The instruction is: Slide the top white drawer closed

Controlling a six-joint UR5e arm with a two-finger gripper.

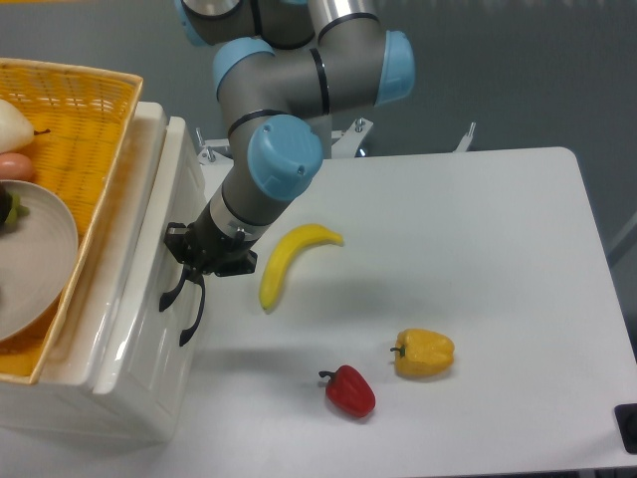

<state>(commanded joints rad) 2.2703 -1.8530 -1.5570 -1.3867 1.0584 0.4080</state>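
Observation:
The top white drawer (185, 174) is the upper glossy front of the white cabinet at the left, and it stands out a little from the cabinet body. Two black curved handles (187, 317) hang one close behind the other on the cabinet front; I cannot tell which belongs to which drawer. My gripper (185, 261) is black and points mostly down, leaning left, its tips right at the drawer front just above the handles. Whether it touches the front or holds a handle does not show. Its fingers merge into one dark shape, so their spacing is hidden.
A yellow wicker basket (100, 110) with a grey plate and some fruit sits on top of the cabinet. On the white table lie a banana (289, 261) close to my wrist, a yellow pepper (424, 354) and a red pepper (349, 391).

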